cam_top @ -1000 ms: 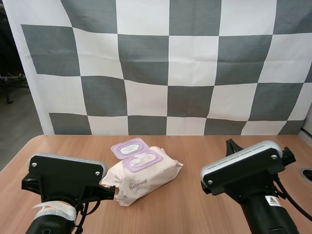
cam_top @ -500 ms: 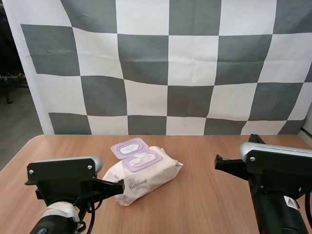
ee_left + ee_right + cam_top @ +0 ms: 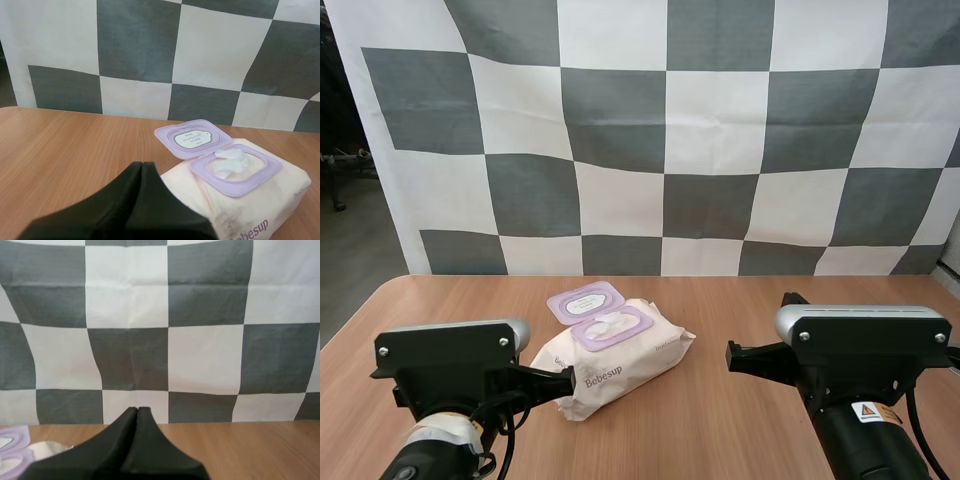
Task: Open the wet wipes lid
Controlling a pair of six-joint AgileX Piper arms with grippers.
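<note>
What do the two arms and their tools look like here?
Both arms are black. The left arm wears a band of white tape near its wrist; the right arm carries a small label with a warning triangle. The left tool and the right tool are matt black, each with two fingers tapering to a narrow tip.

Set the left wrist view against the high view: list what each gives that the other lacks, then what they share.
Left wrist view: the left tool up close, shut into one dark wedge beside the soft pale-pink pack of wet wipes.
High view: the right tool, off to the pack's right and apart from it, plus the pack's whole outline.
Both: the pack on the brown wooden table, its lilac plastic lid flipped open, a white wipe poking from the opening.
</note>
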